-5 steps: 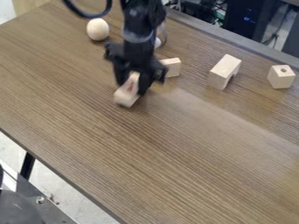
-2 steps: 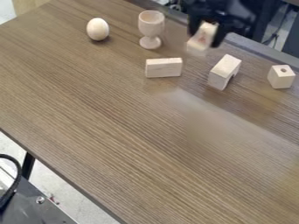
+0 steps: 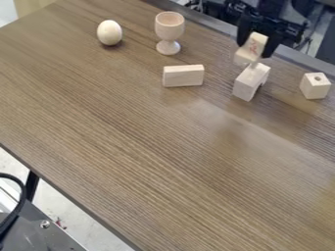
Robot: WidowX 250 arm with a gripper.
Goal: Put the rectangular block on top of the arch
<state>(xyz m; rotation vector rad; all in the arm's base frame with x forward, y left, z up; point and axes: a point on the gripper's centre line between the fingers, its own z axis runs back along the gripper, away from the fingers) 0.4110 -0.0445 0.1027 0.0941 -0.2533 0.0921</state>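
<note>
Your black two-finger tool (image 3: 254, 48) has its fingers closed to the width of the pale wooden rectangular block with red print (image 3: 251, 47), one on each side. The block hangs tilted over the far end of the pale wooden arch (image 3: 249, 82) on the brown wood-grain worktop (image 3: 163, 147); whether they touch, I cannot tell. If you lower it so tilted, one corner may meet the arch first and push it away or tip it. If you release it off centre, the narrow top may let it fall
</note>
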